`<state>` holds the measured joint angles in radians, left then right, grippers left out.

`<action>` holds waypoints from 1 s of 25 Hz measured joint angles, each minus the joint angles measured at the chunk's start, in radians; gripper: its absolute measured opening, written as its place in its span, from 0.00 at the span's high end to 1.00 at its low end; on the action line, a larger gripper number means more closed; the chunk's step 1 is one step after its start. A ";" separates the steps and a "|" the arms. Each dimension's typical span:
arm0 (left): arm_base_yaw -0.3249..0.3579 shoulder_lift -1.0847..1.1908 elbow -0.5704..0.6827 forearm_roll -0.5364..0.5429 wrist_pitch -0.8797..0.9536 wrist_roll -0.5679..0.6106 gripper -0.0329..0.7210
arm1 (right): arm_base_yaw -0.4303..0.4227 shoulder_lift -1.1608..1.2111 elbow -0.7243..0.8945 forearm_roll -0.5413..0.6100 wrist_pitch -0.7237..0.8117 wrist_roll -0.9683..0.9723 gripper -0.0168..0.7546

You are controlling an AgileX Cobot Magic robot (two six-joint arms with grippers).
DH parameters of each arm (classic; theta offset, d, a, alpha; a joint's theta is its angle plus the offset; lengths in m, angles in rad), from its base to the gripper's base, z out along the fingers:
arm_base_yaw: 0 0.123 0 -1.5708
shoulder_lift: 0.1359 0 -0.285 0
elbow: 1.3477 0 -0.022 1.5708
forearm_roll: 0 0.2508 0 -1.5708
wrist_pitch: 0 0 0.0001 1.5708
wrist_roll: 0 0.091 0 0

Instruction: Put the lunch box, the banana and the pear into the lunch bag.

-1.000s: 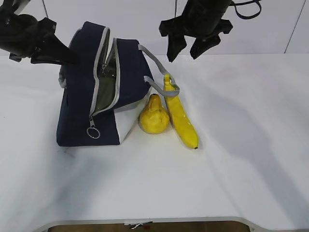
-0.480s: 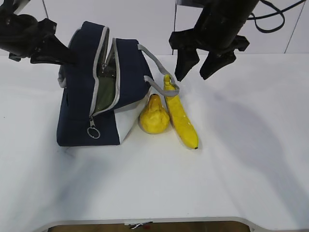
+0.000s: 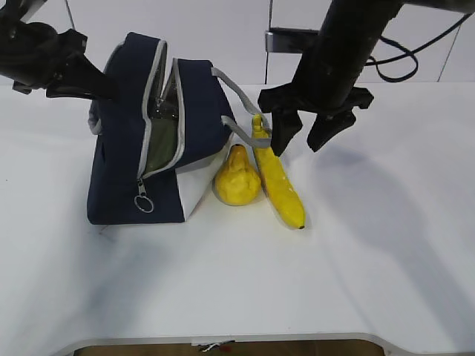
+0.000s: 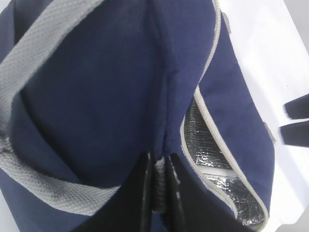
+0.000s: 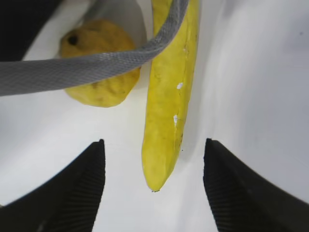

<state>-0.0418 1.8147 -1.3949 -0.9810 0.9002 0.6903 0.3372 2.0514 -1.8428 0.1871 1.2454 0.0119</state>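
Note:
The navy lunch bag (image 3: 122, 174) stands at the left with its zipper open. My left gripper (image 3: 105, 87) is shut on a fold of its upper flap (image 4: 158, 166), and the silver lining (image 4: 205, 140) shows beside it. A dull green surface (image 3: 159, 154) shows inside the opening; I cannot tell whether it is the lunch box. The pear (image 3: 237, 179) and the banana (image 3: 279, 182) lie on the table right of the bag. My right gripper (image 3: 297, 147) is open just above the banana's stem end. In the right wrist view the banana (image 5: 169, 96) lies between the open fingers, beside the pear (image 5: 96, 41).
The bag's grey handle strap (image 5: 53, 75) drapes over the pear and across the banana's stem end (image 3: 256, 133). A metal ring pull (image 3: 143, 202) hangs at the zipper's lower end. The white table (image 3: 371, 245) reaches to its front edge.
My right gripper has come down and a little to the right, from high above the bag's handle to just over the banana. My left gripper has stayed on the bag.

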 joint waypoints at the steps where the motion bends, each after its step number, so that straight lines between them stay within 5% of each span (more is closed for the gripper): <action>1: 0.000 0.000 0.000 0.000 0.000 0.000 0.93 | 0.000 0.016 0.000 0.000 0.000 0.002 0.32; 25: 0.000 0.000 0.000 0.014 -0.005 0.000 0.93 | 0.002 0.154 0.001 0.016 -0.092 0.002 0.32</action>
<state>-0.0418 1.8147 -1.3949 -0.9667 0.8952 0.6903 0.3391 2.2050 -1.8421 0.2034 1.1529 0.0134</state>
